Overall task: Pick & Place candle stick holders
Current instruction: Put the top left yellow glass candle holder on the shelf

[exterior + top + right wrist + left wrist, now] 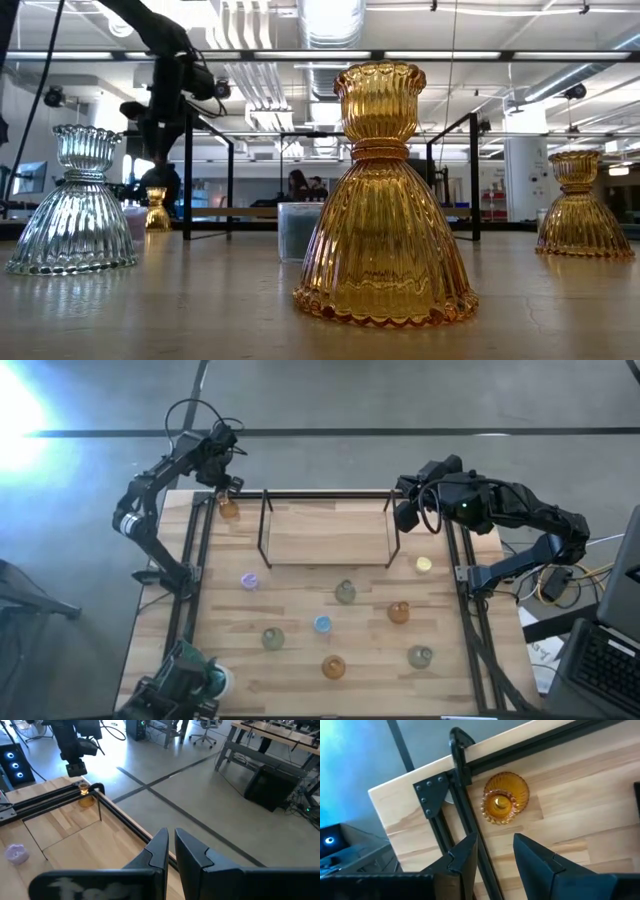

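Observation:
Several glass candle stick holders stand upright on their wide bases on the wooden table: grey-green (345,593), amber (398,612), with small short cups in purple, yellow and blue among them. Another amber holder (505,798) stands in the far left corner beside the black rail. My left gripper (495,842) hangs open above it, pointing steeply down, clear of it; the low view shows the gripper (160,120) above that holder (157,208). My right gripper (171,837) waits shut and empty, high over the far right edge (405,512).
Black frame rails (196,550) run along the table's left, right and far edges, with a corner bracket (431,795) next to the amber holder. A black wire stand (325,530) occupies the far middle. A leafy plant in a white pot (200,680) sits near left.

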You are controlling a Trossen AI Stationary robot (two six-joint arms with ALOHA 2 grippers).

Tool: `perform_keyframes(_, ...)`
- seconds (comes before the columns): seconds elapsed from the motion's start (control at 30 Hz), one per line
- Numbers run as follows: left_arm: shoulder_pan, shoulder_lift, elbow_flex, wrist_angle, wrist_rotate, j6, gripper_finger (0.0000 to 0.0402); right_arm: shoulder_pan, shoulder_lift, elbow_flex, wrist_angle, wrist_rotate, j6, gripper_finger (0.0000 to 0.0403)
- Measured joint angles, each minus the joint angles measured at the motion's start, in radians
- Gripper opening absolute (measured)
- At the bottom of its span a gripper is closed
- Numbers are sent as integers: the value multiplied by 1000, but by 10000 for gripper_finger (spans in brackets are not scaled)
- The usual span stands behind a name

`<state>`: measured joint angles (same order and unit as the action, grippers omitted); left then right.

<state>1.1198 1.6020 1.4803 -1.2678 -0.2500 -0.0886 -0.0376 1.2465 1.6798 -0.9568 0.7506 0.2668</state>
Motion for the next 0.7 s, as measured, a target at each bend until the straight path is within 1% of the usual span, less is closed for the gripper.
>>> perform_keyframes(0.4,0,0,0,-6,23,4,196,0,0,0,-6,-1,-1,27)
perform_keyframes(0.57,2,0,10,-10,27,3,199,0,0,0,-6,-1,-4,27)
perform_keyframes(0.7,5,1,18,-41,56,-13,200,0,0,0,-6,-1,-5,27)
